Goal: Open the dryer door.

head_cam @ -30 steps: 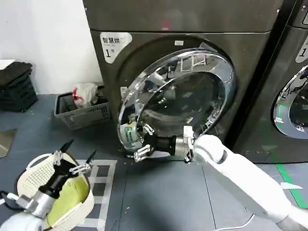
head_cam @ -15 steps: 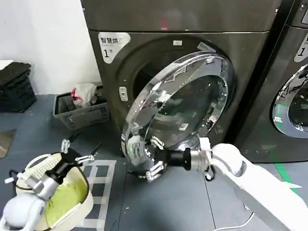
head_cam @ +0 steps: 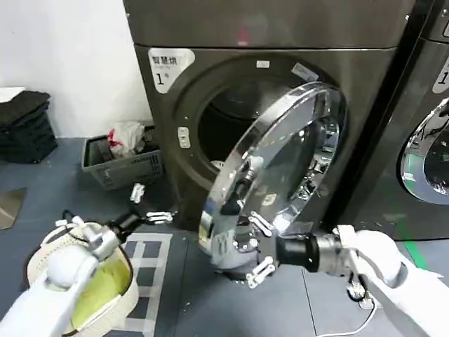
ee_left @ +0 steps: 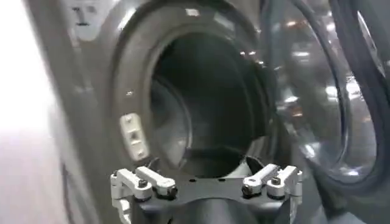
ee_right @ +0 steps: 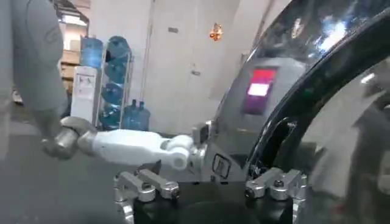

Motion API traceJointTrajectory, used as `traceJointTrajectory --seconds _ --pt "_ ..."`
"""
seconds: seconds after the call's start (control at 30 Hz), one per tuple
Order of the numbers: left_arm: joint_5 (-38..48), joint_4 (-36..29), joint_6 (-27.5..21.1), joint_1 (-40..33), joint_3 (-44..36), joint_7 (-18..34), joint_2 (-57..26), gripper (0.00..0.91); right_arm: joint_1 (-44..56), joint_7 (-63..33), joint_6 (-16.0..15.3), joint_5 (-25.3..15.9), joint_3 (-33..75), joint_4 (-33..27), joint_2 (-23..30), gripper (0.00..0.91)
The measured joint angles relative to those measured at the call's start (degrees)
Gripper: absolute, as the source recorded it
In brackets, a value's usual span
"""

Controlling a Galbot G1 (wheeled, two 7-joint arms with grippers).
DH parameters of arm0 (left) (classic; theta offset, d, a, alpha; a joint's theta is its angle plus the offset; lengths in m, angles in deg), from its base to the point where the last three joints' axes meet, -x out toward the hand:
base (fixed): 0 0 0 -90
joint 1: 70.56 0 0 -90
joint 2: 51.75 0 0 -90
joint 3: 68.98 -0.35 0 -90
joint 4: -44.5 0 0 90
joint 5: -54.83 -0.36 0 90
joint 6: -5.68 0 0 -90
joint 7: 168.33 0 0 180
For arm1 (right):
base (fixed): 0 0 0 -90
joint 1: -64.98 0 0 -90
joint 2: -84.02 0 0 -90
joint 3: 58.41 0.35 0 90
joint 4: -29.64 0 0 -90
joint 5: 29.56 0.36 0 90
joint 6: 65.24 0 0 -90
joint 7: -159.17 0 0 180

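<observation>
Fingers spread wide on the right gripper (head_cam: 257, 246), pressed against the dryer door (head_cam: 280, 168) that's half-swung. Left gripper (head_cam: 149, 206) hangs open nearby. Guessing it slips off that chrome rim and the door swings shut.

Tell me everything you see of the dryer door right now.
The dryer door is a large round door with a wide shiny chrome rim and dark tinted glass centre. It stands swung partly open, hinged on its right side, leaving the dark drum opening exposed. The right gripper sits open at the door's lower rim, fingers spread against the chrome edge. The left gripper hangs open off to the left, apart from the door.
</observation>
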Motion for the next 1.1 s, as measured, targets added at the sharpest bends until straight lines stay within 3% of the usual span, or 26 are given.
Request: traceJointTrajectory --seconds 0.37,0.73,1.1 --pt "-0.1 3.0 1.0 -11.5 -14.4 -1.0 2.7 0.907 20.5 -5.0 1.6 -4.8 21.1 2.4 4.4 0.907" --pt "0.8 5.6 2.3 -19.3 -25.5 -1.6 6.5 0.907 40.4 -15.3 2.9 -6.4 43.1 7.7 17.3 0.907" --pt "1.6 7.4 3.0 -24.3 -31.9 -1.5 8.8 0.907 50.3 -28.6 1.7 -14.5 59.8 9.8 33.3 0.907"
